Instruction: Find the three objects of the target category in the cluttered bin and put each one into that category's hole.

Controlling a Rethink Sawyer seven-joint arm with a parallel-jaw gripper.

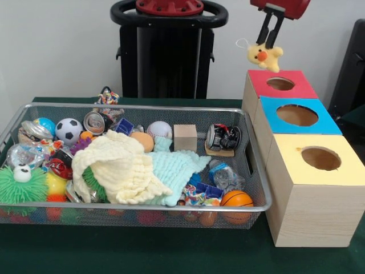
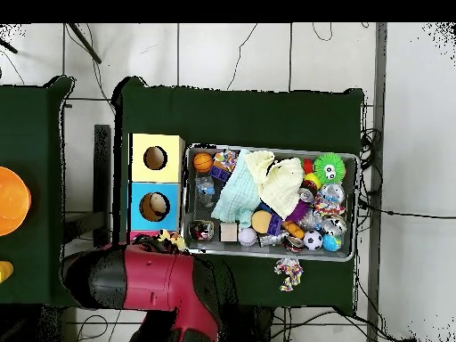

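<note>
No text, label, brand or number can be read. Print is seen on the cans (image 1: 223, 137) in the bin (image 1: 255, 188), but it is illegible.

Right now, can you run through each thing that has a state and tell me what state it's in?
hand: shut on the yellow duck toy, above the red box
yellow duck toy: held in the air, not yet dropped
red box: hole open, nothing seen in it
blue box: hole open
yellow box: hole open
wire bin: full of clutter
yellow cloth: crumpled over toys
mint cloth: crumpled beside it
</note>
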